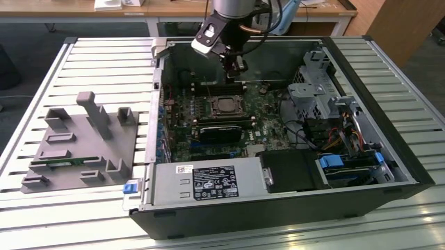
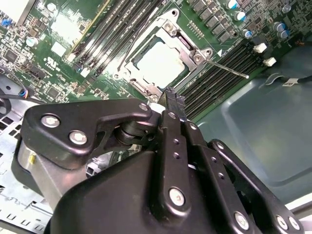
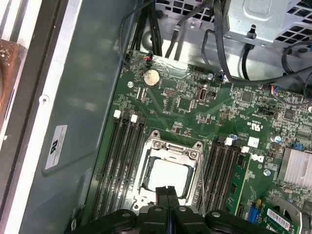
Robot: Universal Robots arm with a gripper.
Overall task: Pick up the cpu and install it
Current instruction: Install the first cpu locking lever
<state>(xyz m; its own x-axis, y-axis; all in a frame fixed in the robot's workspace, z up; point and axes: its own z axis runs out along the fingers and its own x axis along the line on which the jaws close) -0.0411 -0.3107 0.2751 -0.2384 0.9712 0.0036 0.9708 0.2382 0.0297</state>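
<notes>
End effector (image 3: 168, 191) closed, empty, over cpu (image 3: 163, 174) seated in socket (image 3: 146, 146); mem slots (image 3: 119, 161) both sides.

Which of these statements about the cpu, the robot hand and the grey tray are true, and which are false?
1. The cpu lies in the socket on the motherboard. True.
2. The hand holds the cpu. False: its fingers are shut together with nothing between them, and the hand hangs above the socket.
3. A green memory stick lies on the grey tray. True.
4. The grey tray stands inside the computer case. False: it stands on the slatted table, outside the case, at the exterior view's left of it.
</notes>
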